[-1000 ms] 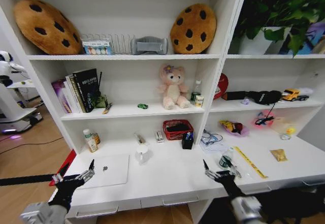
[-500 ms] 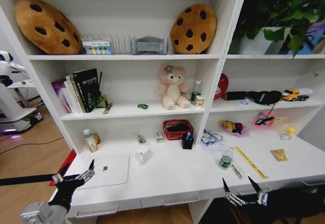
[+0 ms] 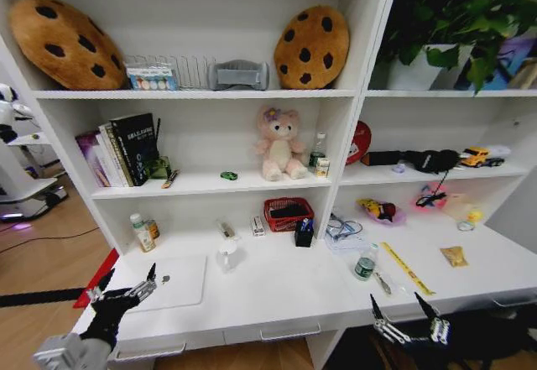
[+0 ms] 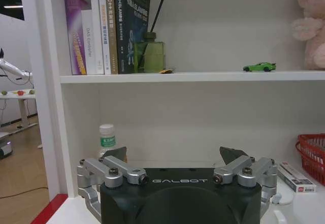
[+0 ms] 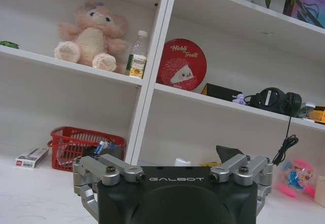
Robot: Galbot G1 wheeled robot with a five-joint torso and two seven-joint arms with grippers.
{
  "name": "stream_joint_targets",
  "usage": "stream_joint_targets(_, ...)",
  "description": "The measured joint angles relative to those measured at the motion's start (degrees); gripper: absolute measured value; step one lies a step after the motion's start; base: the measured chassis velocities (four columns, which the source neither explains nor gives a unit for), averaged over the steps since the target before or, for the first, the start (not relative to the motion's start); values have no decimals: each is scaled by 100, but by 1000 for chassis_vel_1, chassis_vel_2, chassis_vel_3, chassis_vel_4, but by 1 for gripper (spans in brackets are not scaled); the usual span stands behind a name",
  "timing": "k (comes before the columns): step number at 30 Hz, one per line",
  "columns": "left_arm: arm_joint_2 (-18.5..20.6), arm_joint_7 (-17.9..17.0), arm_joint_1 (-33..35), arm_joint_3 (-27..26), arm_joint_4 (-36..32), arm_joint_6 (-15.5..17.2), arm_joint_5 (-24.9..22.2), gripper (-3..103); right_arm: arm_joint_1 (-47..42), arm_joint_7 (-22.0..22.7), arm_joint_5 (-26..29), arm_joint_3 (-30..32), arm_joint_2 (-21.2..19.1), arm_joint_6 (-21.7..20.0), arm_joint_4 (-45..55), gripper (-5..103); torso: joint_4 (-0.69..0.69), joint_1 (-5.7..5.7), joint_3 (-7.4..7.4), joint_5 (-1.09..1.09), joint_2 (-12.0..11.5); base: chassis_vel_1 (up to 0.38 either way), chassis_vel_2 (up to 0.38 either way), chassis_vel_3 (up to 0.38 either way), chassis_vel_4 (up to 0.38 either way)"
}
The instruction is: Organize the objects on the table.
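**Both arms low at the near edge, nothing gripped**

Nearest us, the left end effector hangs at the worktop's near left corner, fingers spread and empty, tips just over the corner of the silver laptop. The right end effector sits below the near edge on the right, in front of the drawers, fingers likewise spread, holding nothing.

On the worktop right of centre we note a small green-labelled bottle, with a pen and a yellow ruler beside it. Farther back: a white cup, a red basket, a dark pen holder, and a clear bottle at far left. On the shelf above, a small green toy car lies left of the pink bear.
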Motion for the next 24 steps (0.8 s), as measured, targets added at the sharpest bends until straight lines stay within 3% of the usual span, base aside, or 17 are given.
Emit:
stream_joint_targets(10,0,0,0,0,0,0,0,100,182,89,-45,-139,-48,8,-92,100,-2,0,0,-4,0,-228,-227,218,219)
stream_joint_targets(15,-1,2,0,1,-1,0,0,100,456,104,-384,-302,-94,204,-164,100,1,1,0,3,0,-216,-256,252,273)
stream_joint_targets(17,-1,2,1,1,-1,0,0,100,564,172,-367,-446,-141,-29,-136,100,1,-1,0,3,1,-64,-179,147,122)
stream_joint_targets(18,-1,2,0,1,-1,0,0,100,709,170,-297,-540,-243,-394,-126,100,-3,0,0,3,0,-30,-95,69,53)
stream_joint_targets(20,-1,2,0,1,-1,0,0,100,760,138,-284,-547,-287,-518,-130,100,-4,0,0,2,0,-30,-95,30,10)
stream_joint_targets(22,0,3,0,0,0,0,0,100,1138,15,-198,-670,-638,-984,-201,100,-3,0,0,-2,0,20,31,-21,-20)
stream_joint_targets(24,0,3,0,-1,0,0,0,100,1267,3,-108,-737,-734,-1109,-219,100,0,0,1,-2,0,39,63,-40,-46)
